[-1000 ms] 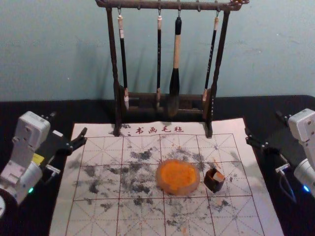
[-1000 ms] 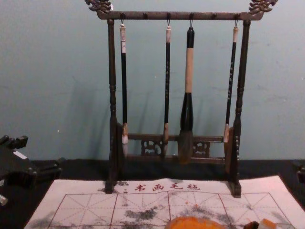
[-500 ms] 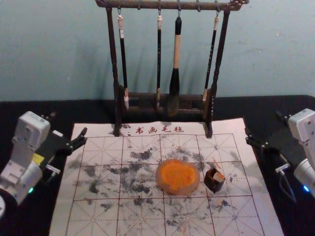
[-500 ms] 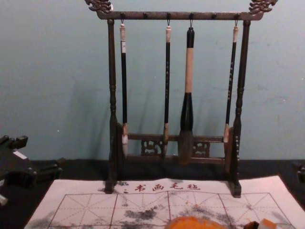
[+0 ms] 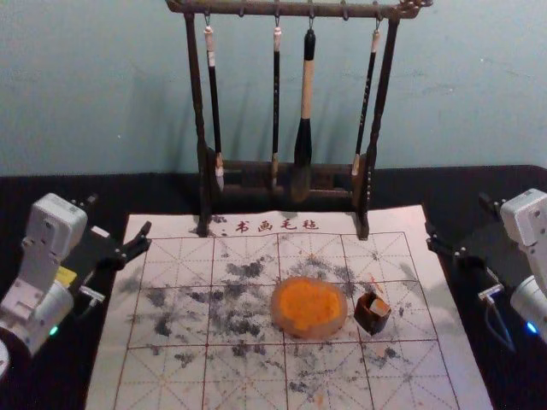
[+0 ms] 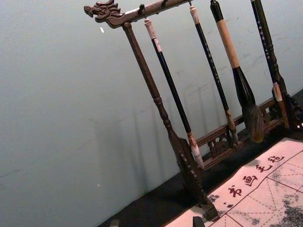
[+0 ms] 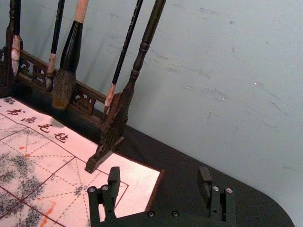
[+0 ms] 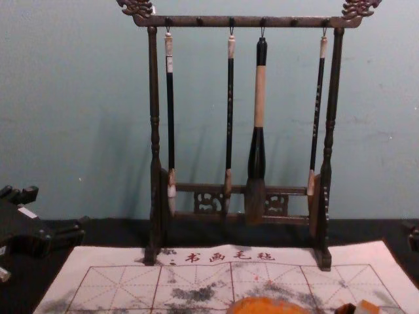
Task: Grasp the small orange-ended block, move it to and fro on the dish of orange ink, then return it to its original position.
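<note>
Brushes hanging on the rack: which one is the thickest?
The third brush from the robot's left. Its handle has a tan middle and its bristles are wide; the other three are slim.

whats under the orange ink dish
The dish sits on the white grid-lined mat; red lines and grey ink smudges show around it. What lies directly beneath, marks included, is covered.

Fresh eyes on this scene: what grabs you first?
The tall, dark carved wooden rack with four hanging brushes, standing at the far edge of the white gridded mat. Then the round dish of bright orange ink on the mat, with a small dark, orange-ended block to its right.
</note>
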Robot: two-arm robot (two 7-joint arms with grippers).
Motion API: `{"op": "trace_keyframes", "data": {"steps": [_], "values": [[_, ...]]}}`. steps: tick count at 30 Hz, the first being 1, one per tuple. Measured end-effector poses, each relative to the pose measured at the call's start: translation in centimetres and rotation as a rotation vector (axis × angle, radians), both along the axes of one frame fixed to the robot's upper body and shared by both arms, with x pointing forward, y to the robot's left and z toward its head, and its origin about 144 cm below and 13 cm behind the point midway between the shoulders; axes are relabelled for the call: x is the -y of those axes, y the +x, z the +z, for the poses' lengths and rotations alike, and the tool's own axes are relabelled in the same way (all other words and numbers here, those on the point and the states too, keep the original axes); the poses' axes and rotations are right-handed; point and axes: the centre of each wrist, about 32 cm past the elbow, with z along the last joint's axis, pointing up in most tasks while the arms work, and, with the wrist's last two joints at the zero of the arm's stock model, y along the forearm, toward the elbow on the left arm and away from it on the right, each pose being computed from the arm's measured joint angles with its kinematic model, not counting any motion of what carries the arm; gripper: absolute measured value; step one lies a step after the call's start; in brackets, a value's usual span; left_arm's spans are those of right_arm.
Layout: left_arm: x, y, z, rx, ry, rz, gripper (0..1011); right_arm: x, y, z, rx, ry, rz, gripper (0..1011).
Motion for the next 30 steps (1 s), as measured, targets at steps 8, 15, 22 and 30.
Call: {"op": "trace_keyframes", "data": {"steps": [8,15,22,30], "values": [[0.0,0.0,0.0,0.000,0.000,0.000,1001,0.0,0.0,0.0,0.000,0.000,0.000,1002],[0.0,0.0,0.0,0.000,0.000,0.000,1001,0.2,-0.1,0.4,0.001,0.015,0.016,1002],[0.0,0.0,0.0,0.000,0.000,0.000,1001,0.5,-0.9,1.2,0.005,0.041,0.075,1002],[0.0,0.0,0.0,0.000,0.000,0.000,1001,0.8,-3.2,2.3,0.001,0.088,0.209,1002]]}}
